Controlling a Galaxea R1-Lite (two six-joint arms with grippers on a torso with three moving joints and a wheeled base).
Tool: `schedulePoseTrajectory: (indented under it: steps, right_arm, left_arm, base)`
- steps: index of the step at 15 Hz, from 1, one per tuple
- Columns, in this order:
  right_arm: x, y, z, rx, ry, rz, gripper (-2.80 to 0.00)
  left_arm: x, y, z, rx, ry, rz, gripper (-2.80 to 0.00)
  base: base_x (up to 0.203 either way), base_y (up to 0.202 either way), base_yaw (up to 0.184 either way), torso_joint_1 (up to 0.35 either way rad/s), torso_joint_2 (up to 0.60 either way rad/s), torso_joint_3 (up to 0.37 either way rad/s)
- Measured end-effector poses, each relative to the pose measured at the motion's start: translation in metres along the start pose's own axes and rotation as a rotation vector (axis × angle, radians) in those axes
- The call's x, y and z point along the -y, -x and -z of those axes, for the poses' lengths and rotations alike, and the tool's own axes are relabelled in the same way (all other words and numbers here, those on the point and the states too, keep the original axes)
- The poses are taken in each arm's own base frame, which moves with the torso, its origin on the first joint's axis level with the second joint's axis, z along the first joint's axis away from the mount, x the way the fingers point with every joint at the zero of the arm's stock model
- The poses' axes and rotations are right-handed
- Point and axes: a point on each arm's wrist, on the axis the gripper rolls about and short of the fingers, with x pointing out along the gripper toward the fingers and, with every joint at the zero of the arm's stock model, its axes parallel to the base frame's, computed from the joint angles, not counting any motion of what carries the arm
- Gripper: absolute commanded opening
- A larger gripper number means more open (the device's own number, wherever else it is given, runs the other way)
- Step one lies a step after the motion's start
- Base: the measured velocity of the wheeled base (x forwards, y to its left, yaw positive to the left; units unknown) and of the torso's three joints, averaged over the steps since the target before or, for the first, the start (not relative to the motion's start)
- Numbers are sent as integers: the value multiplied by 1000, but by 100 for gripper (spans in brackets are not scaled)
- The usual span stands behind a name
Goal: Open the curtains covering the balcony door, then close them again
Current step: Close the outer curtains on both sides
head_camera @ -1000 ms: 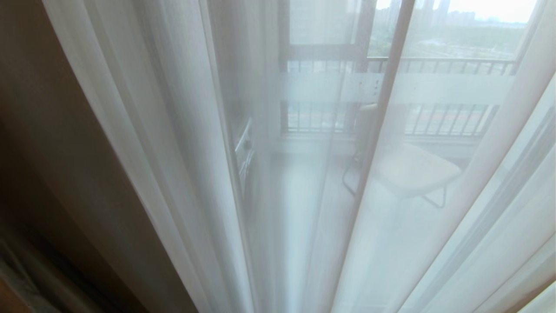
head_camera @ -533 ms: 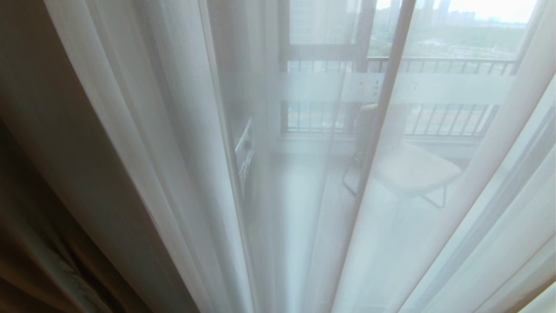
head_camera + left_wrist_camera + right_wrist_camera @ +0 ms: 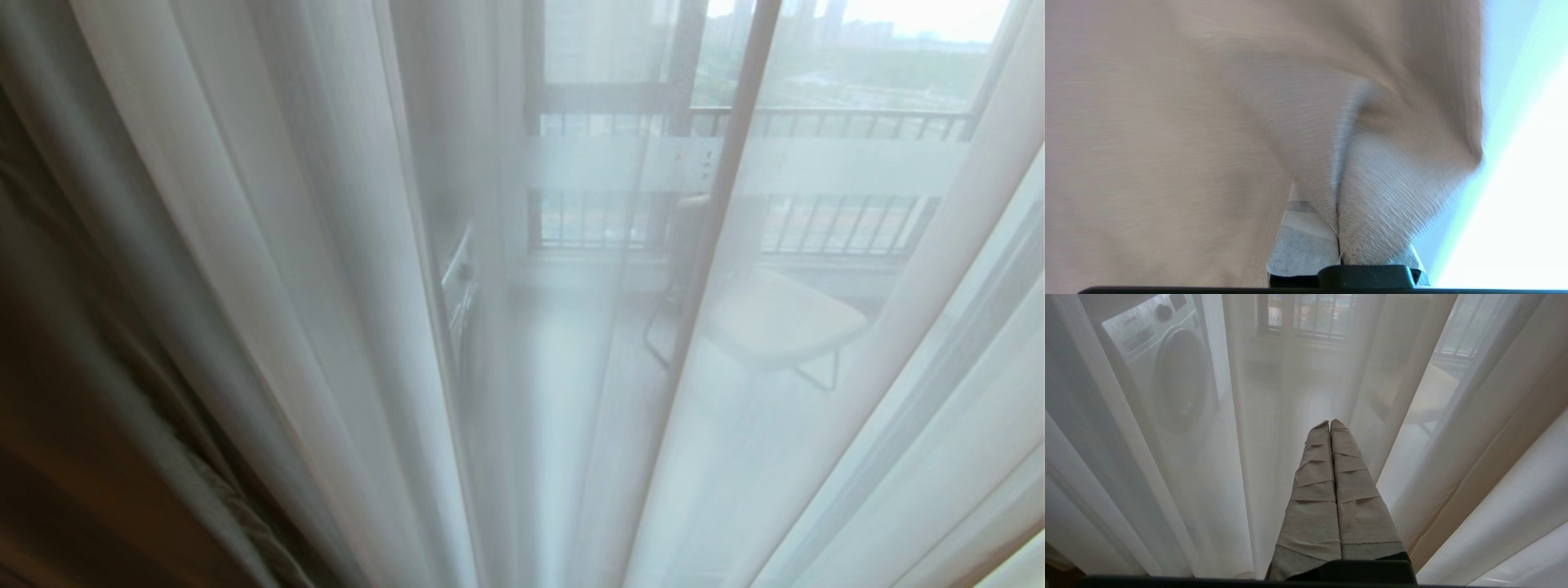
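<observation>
Landmark for us is the balcony door (image 3: 718, 245), its dark upright showing through the sheers (image 3: 343, 245) just right of the head view's middle. The curtains hang floor-length, long axis vertical. The sheers cover the door across the whole frame; the heavy beige drape (image 3: 122, 425) sits bunched well left of the door. Key relation: our left tool (image 3: 1338, 245) is pinching a fold of that beige drape, pads pressed together with cloth running out between them, so the cloth it holds lies left of the door. We judge the coming move goes sideways along the rail, at right angles to the hang. The left arm is nearer the drape.

Our right tool (image 3: 1330, 424) is pressed together on nothing, pointing at the sheers in front of the door and apart from them as far as we can tell, parked.

Surface: woven heavy cloth, should hold in a pinch; the sheers are thin and slippery-looking. Room beyond the door: a white chair (image 3: 775, 318), a railing (image 3: 816, 122), a washing machine (image 3: 1163, 371) left of the door's upright. No desk here.
</observation>
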Motion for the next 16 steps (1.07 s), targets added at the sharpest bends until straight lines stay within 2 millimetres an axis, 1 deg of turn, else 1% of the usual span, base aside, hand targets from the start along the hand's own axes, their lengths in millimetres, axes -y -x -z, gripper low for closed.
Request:
schedulePoseTrajectory:
  steps: [3,8,11,16]
  right_arm:
    - [0,0,0,0,0,0,-280]
    - [0,0,0,0,1,0,-280]
    - [0,0,0,0,0,0,-280]
    - [0,0,0,1,0,0,-280]
  left_arm:
    - [23,15,-3,-18,24,94,-280]
    - [53,44,-1,-63,61,246,-280]
    - [64,60,3,-82,79,322,-280]
    - [81,79,8,-107,106,444,-280]
  base:
    - [0,0,0,0,0,0]
    - [0,0,0,0,0,0]
    - [0,0,0,0,0,0]
    - [0,0,0,0,0,0]
